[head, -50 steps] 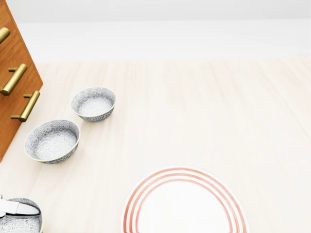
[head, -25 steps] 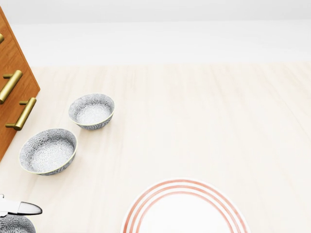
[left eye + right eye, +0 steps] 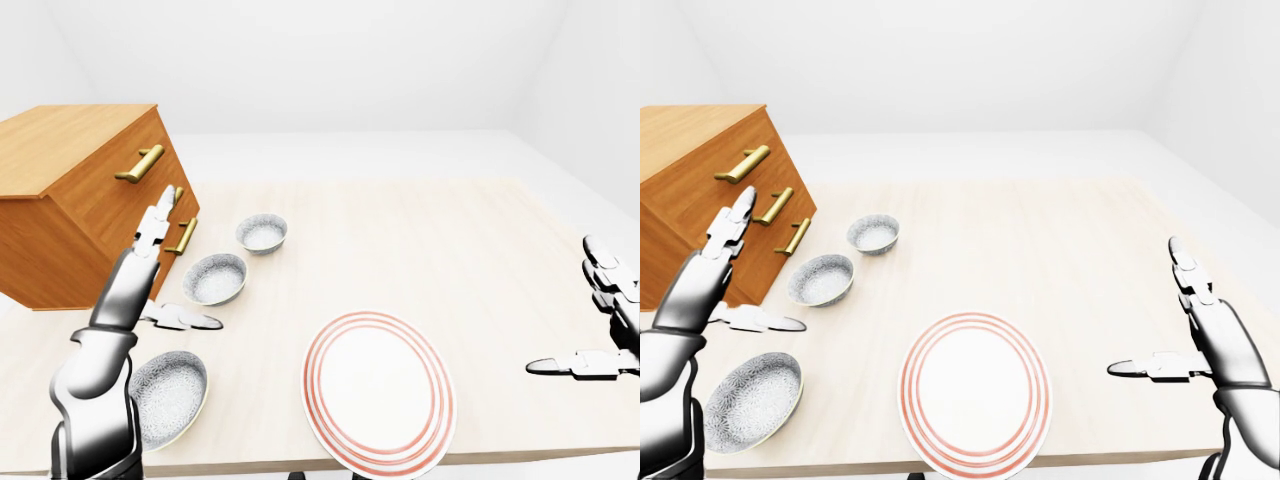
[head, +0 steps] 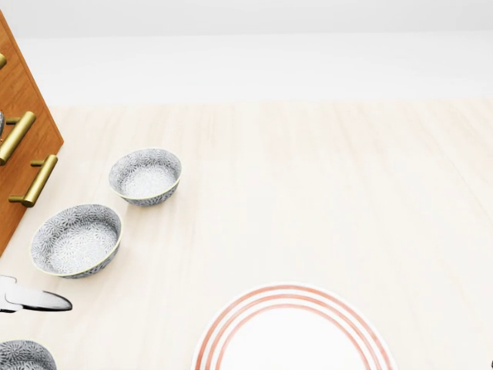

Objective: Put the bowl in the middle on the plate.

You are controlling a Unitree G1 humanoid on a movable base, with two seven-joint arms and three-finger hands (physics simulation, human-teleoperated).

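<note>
Pale wood surface (image 3: pixel 420 240) | middle bowl (image 3: pixel 214 277) rests between far bowl (image 3: pixel 261 232) and near bowl (image 3: pixel 165 395), left of the red-ringed plate (image 3: pixel 378 390) | left hand (image 3: pixel 140 268) spread, empty, raised beside it, probably lining up a reach | right hand (image 3: pixel 1200 335) spread, empty, well apart | head view catches only a thumb tip; eye views show both hands.
</note>
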